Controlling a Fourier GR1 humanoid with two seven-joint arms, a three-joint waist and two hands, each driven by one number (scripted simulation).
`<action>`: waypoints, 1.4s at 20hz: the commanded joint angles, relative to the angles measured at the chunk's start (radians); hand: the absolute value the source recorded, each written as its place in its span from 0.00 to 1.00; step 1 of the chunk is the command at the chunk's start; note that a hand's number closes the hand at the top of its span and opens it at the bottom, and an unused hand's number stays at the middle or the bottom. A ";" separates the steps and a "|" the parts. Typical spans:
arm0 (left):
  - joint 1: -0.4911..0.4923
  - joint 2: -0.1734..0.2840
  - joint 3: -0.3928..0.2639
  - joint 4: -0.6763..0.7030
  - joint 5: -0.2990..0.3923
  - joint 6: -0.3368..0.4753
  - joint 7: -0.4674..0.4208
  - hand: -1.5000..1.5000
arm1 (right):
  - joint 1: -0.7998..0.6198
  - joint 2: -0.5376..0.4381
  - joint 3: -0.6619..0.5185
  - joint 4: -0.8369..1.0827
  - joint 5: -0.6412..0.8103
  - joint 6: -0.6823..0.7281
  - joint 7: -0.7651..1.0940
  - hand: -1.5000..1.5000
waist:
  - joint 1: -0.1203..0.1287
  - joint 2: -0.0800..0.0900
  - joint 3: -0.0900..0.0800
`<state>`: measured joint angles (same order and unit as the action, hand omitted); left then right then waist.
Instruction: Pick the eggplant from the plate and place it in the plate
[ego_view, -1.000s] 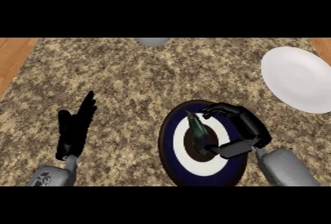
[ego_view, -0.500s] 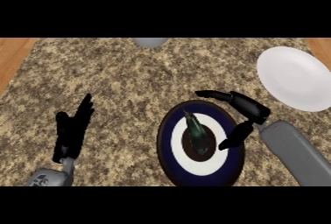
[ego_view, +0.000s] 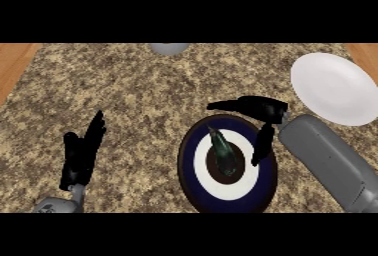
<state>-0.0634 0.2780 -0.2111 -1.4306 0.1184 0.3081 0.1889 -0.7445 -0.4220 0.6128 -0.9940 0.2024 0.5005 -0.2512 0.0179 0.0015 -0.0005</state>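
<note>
Eggplant (ego_view: 224, 154) lies on dark blue plate (ego_view: 193, 180); R hand (ego_view: 255, 107) spread open above it, holding nothing; L hand (ego_view: 81, 152) rests open, fingers straight; white plate (ego_view: 332, 87) at upper right; no legible writing.

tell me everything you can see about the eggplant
The eggplant is dark, greenish-black and glossy, long and slim, narrow at its far end and wider toward the near end. It lies flat on the middle of the dark blue plate, across its white ring and dark centre, pointing away from the robot and tilted slightly left. Only the plate touches it. The right hand is open beside and beyond it, not holding it.
</note>
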 joint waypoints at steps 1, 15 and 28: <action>0.002 -0.025 -0.009 -0.008 -0.015 0.007 0.018 0.50 | -0.060 0.071 0.032 0.060 0.057 0.084 0.066 0.00 | -0.003 0.000 0.000; 0.017 -0.040 0.078 0.019 -0.041 -0.058 -0.027 0.50 | -0.036 0.104 -0.052 0.177 0.281 0.181 -0.076 0.00 | -0.014 -0.001 0.000; 0.051 -0.088 0.092 -0.019 -0.103 -0.076 -0.003 0.50 | 0.036 0.282 -0.116 0.280 0.479 0.079 -0.077 0.00 | -0.008 0.000 0.001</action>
<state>-0.0438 0.2070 -0.1147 -1.4358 0.0376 0.2286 0.1981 -0.7362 -0.1831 0.4958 -0.7653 0.6217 0.6233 -0.3091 0.0058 -0.0005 -0.0005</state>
